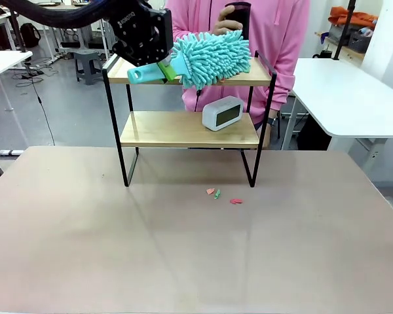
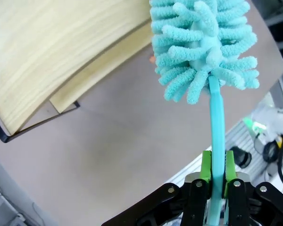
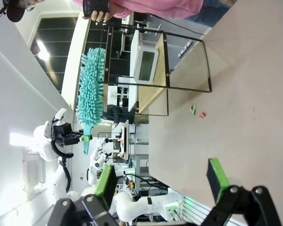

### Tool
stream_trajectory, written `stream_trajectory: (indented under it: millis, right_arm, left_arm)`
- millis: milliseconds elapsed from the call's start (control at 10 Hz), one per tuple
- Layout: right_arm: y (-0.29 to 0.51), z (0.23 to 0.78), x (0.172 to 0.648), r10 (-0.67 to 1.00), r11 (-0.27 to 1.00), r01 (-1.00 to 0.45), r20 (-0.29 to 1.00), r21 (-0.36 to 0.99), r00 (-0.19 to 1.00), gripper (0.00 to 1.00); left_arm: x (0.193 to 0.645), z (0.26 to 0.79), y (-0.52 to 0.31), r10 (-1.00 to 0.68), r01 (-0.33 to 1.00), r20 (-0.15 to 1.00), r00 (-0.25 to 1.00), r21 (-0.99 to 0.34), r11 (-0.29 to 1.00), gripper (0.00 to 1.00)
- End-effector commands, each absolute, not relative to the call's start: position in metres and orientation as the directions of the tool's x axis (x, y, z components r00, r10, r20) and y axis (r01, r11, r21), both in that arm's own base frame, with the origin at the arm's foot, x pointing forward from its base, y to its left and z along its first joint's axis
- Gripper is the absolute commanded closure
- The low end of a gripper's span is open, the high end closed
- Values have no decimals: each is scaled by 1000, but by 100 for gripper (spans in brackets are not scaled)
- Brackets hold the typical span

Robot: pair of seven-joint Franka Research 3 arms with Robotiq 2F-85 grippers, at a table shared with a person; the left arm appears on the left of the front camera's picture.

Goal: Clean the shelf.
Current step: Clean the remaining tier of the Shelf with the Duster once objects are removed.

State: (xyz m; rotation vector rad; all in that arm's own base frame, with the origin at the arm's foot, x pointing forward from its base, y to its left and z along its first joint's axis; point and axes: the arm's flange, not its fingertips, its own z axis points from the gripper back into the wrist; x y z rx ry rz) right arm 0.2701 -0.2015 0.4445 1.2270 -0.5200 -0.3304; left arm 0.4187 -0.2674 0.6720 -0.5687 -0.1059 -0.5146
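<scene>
The left arm point(image 1: 65, 14) reaches in from the upper left to the shelf's point(image 1: 164, 129) left end, its left claw point(image 1: 162, 70) clamped on the teal handle of a fluffy duster point(image 1: 213, 57) whose head stretches along the top board, pointing right. The shelf stands by the middle of the desk's point(image 1: 183, 261) far edge, long axis parallel to that edge, open front toward the robot. The right claw point(image 3: 160, 181) hangs above the desk, jaws spread wide, empty.
</scene>
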Motion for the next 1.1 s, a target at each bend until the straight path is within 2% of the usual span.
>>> stream_trajectory:
  millis: [0, 200, 300, 800, 1000]
  right_arm:
    - [-201, 445, 273, -513, 306, -67, 224, 950, 829, 0]
    - [-201, 445, 273, -513, 306, -67, 224, 950, 829, 0]
    - [-201, 445, 273, -513, 306, -67, 224, 950, 829, 0]
    - [-201, 445, 273, -513, 306, -67, 224, 950, 829, 0]
    - [-201, 445, 273, -513, 306, -67, 224, 950, 829, 0]
  left_arm:
    - [419, 679, -248, -556, 554, 179, 812, -541, 633, 88]
    - [401, 682, -218, -770, 624, 47, 637, -617, 479, 88]
    - [394, 684, -206, -818, 626, 39, 573, -666, 407, 88]
    - [394, 686, -175, -788, 594, 109, 606, -721, 357, 88]
    - [391, 689, -143, -718, 574, 185, 671, -742, 345, 88]
